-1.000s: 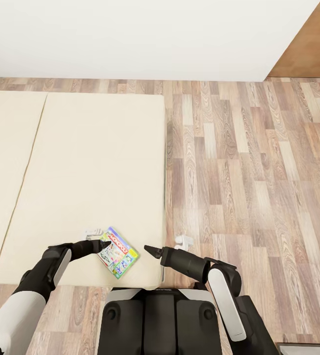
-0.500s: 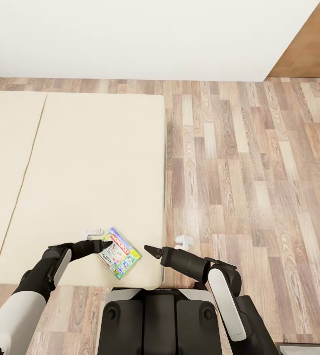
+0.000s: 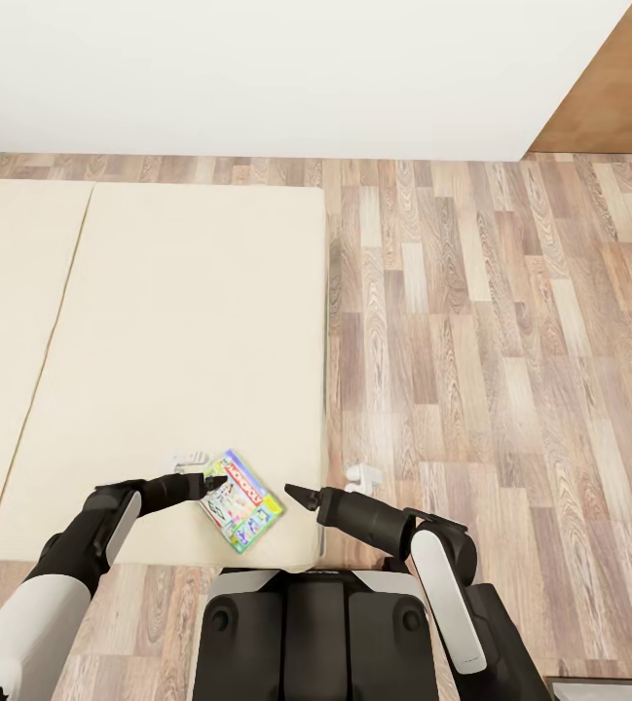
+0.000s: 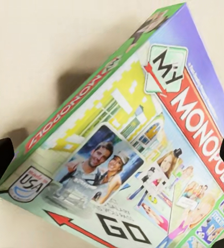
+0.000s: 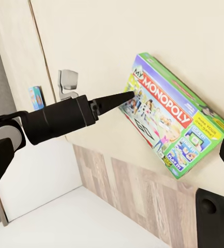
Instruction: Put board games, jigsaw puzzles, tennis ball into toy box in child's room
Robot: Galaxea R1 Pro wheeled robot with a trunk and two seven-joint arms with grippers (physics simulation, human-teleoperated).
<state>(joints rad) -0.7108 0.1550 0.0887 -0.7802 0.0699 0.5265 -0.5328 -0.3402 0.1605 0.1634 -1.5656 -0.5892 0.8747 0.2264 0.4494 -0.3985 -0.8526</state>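
Mattress first: the bed (image 3: 179, 331) takes up the left part of the head view, its beige top bare but for one box and a small white object near the front right corner, with wood plank floor (image 3: 491, 331) to its right and a white wall (image 3: 286, 68) behind. On that corner lies the Monopoly board game (image 3: 241, 500), flat on the mattress and turned at an angle, green edge and red logo up; the left wrist view shows its lid (image 4: 137, 155) close and large, with the two dark fingertips at either side of the picture, one beside the box's left corner and the other over its lid, so the jaws stand wide apart and grip nothing. The left gripper (image 3: 214, 481) reaches in from the left, its tip over the box's far left corner; whether it touches the lid cannot be told. The right wrist view shows that pointed tip against the box near the logo (image 5: 166, 106). The right gripper (image 3: 291, 492) hovers just to the right of the box, apart from it, over the mattress edge; whether its jaws are parted cannot be told. A small blue box (image 5: 36, 97) lies farther off on the bed.
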